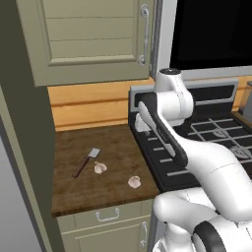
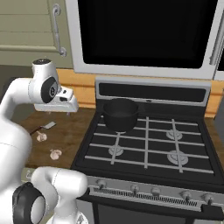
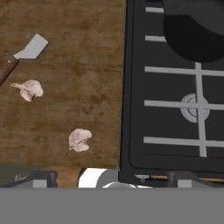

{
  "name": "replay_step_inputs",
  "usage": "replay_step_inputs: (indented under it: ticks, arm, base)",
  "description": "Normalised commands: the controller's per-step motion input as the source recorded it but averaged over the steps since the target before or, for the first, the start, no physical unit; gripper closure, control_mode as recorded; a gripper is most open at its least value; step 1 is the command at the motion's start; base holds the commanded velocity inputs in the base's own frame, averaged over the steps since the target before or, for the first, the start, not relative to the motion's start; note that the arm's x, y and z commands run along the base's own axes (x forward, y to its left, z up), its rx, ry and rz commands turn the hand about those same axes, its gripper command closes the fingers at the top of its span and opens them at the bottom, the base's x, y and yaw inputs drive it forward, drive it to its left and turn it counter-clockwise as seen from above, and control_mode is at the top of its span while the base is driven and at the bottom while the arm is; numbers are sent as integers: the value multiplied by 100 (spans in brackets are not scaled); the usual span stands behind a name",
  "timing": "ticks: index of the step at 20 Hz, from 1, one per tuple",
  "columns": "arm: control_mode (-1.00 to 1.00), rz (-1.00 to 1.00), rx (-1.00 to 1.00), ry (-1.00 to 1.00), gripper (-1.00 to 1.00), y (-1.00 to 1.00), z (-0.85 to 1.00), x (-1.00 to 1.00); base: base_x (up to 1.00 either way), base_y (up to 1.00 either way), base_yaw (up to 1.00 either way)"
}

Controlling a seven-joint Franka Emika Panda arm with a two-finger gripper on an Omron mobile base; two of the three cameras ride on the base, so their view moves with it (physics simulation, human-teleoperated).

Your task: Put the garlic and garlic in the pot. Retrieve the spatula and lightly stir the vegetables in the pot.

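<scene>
The fingers (image 3: 111, 181) are spread wide, released and empty, and are held above the wooden tabletop (image 3: 87, 52) near the stove's (image 3: 175, 109) edge, touching nothing. Two garlic bulbs are seen lying on the tabletop, one (image 3: 29, 89) just beside the spatula (image 3: 26, 53), the other (image 3: 79, 139) nearer the stove. The pot (image 2: 120, 114) is set on the stove's back left burner.

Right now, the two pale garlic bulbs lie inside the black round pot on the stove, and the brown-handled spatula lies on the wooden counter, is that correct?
Not quite. The two pale garlic bulbs lie on the wooden counter, near the brown-handled spatula; the black round pot holds neither. The hand view shows it.
</scene>
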Motion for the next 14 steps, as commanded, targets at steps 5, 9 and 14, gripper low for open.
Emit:
replay_step_inputs:
  ticks: [5, 9, 14]
  arm:
    - [-100, 0, -11, 10, -100, 56, -93, -14]
    - [-100, 0, -5, 13, -100, 51, -91, 0]
    - [-100, 0, -1, 12, -100, 18, -78, 6]
  base:
    - [0, 0, 0]
    - [0, 0, 0]
    - [0, 0, 0]
